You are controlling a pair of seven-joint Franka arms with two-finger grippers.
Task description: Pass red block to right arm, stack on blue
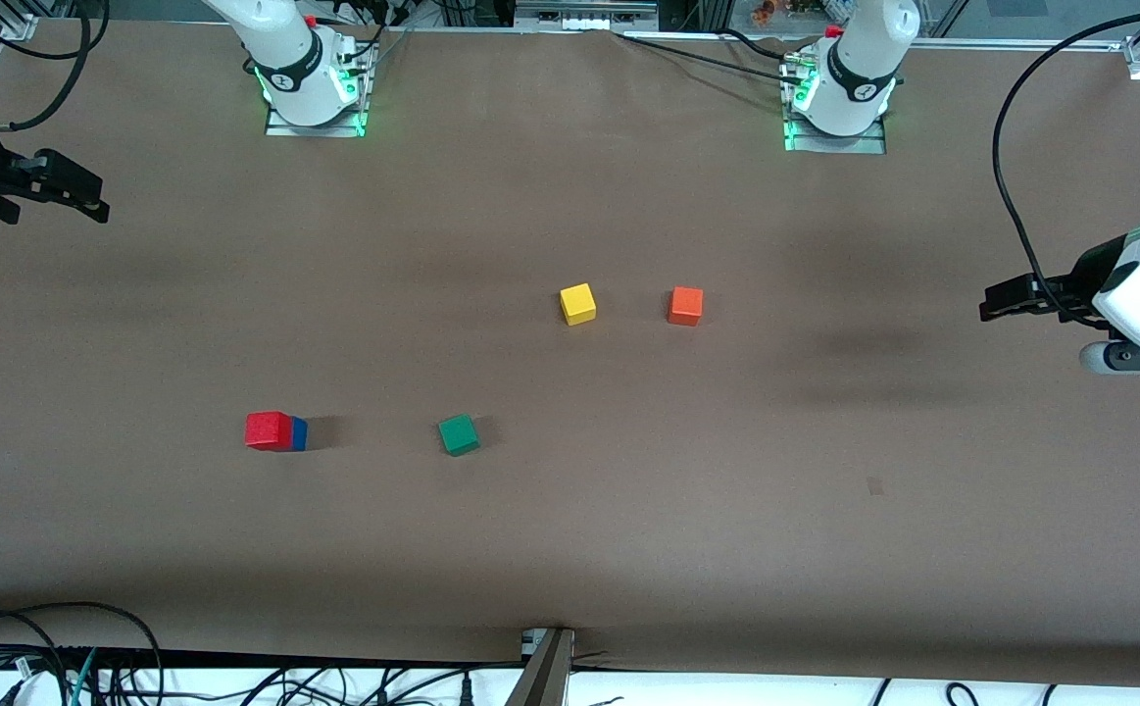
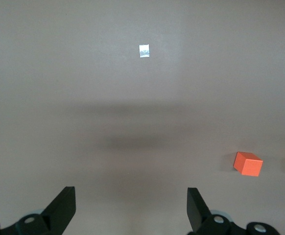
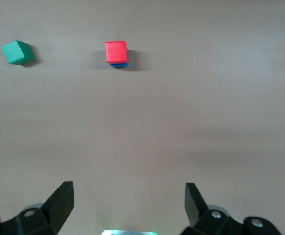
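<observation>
Small bright red cube (image 1: pixel 268 429) stacked on small blue cube (image 1: pixel 300 433), toward right arm's end.
Green cube (image 1: pixel 458 434) beside; yellow cube (image 1: pixel 577 304), orange cube (image 1: pixel 685 306) farther. Left gripper (image 2: pixel 130 205), right gripper (image 3: pixel 129 201) wide open, empty, over table ends.

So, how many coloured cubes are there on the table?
5: the red block on the blue cube, the green cube beside them, and the yellow cube and orange cube farther from the camera.
</observation>
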